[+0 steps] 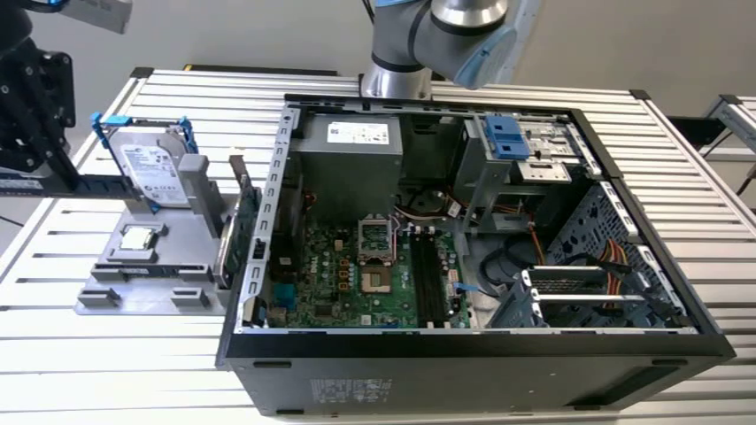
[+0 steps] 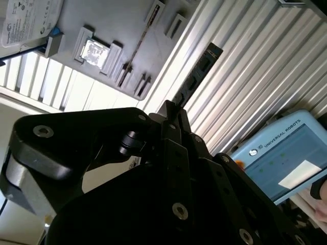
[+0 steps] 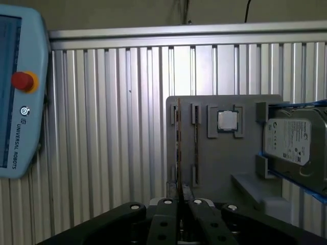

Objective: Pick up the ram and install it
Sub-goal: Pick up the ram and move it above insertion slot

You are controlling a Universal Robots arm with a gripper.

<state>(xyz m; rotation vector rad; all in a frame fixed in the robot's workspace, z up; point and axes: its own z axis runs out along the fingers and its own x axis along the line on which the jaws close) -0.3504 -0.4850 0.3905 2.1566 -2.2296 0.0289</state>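
One slatted table (image 1: 119,372) (grey wall (image 1: 236,35))

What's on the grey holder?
Hard drive standing upright, a processor chip lying flat, a green card on edge. The card hides part of the grey holder behind it.

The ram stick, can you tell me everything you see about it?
The ram is a long, thin, flat board, dark in the second wrist view, with a row of black chips along it. The middle is pinched in the shut tool; the ends stick straight out, free, over the ribbed metal table. Nothing else touches it.
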